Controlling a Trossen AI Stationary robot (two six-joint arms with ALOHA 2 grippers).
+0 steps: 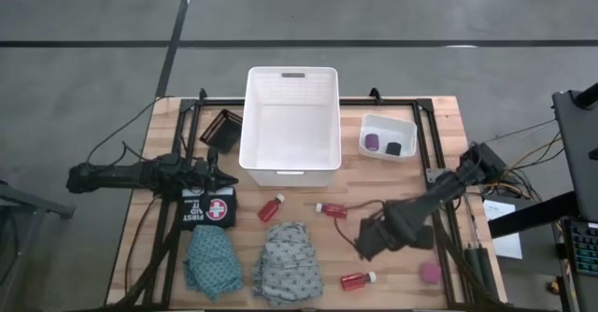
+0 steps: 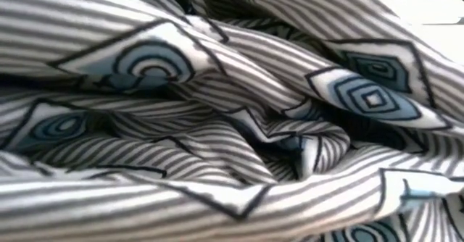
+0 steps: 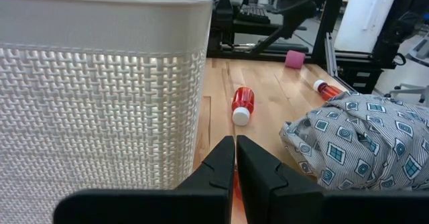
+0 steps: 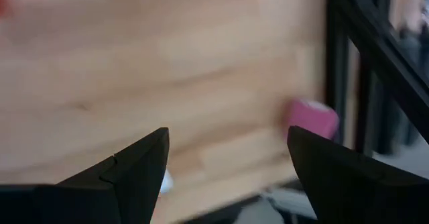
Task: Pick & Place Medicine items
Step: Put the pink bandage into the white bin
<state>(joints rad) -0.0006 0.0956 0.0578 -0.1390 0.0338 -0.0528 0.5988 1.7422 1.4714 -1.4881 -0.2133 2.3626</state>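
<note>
High view: right end effector [image 1: 367,245], fingers apart, hangs above desk [image 1: 448,134] between bottle [image 1: 357,279] and pink roll [image 1: 430,273], likely choosing; left end effector [image 1: 227,176] closed, empty.

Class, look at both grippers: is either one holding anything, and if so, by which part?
Nothing is held. The left gripper is shut on nothing beside the white basket; the right gripper hangs open above bare table.

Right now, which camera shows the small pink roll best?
The high view: the small pink roll lies whole on the table's near right. The right wrist view blurs it, the left wrist view shows it far off, the low view misses it.
</note>
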